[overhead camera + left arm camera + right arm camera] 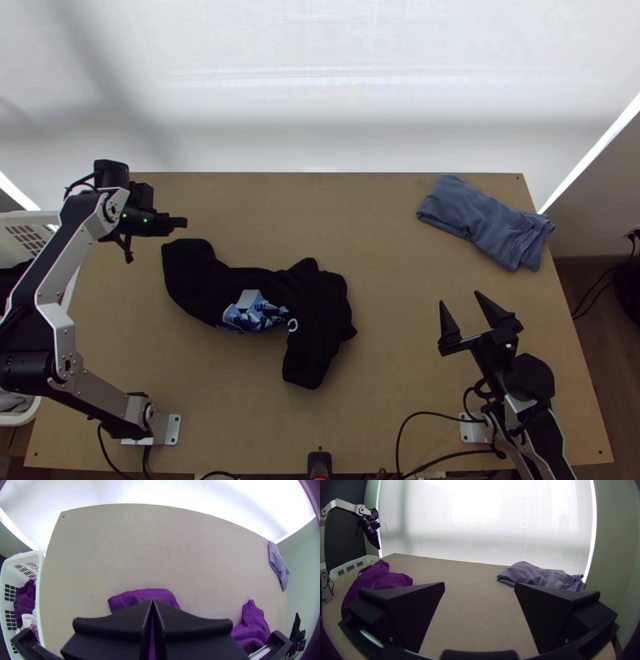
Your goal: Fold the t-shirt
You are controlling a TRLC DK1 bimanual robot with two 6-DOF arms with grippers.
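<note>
A black t-shirt (pixel 312 320) with a blue and white print lies bunched on the table, left of centre; it looks purple in the left wrist view (pixel 146 596) and the right wrist view (pixel 376 578). My left gripper (pixel 182 223) is above the table by the shirt's far left end; its fingers meet in the left wrist view, where the gripper (pixel 153 601) shows no cloth between the tips. My right gripper (pixel 462 300) stands open at the right, apart from the shirt, and the right wrist view shows the gripper (pixel 479 588) with its fingers wide apart.
A folded blue-grey cloth (pixel 484 220) lies at the table's far right corner. Beyond the table's left edge stands a white basket (pixel 39 590) with clothes inside. Bare tabletop (pixel 384 240) lies between the shirt and the blue-grey cloth. Cables run along the near edge.
</note>
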